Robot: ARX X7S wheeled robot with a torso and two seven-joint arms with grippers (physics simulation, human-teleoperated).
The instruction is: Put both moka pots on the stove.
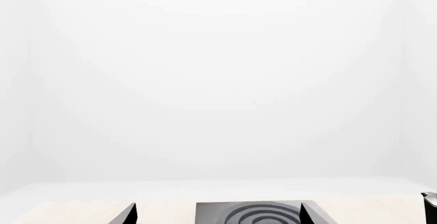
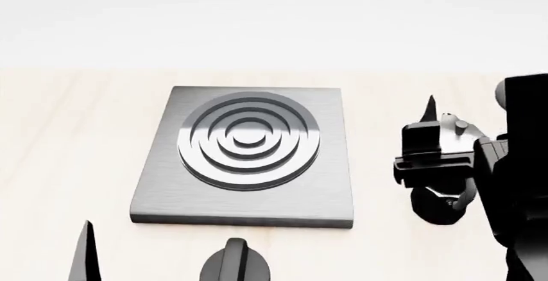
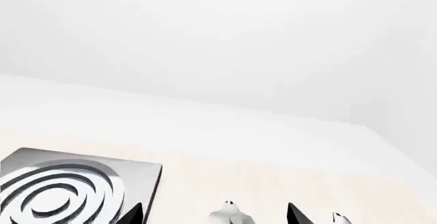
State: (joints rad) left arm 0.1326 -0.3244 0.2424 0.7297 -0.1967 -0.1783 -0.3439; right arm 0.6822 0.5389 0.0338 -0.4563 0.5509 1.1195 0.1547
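hovering right of the stove, the right gripper straddles a moka pot, fingers spread.

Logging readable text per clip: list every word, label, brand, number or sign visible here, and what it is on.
None. No text shows in any view: the stove, the knob, the table and the right hand over the pot all carry no markings.
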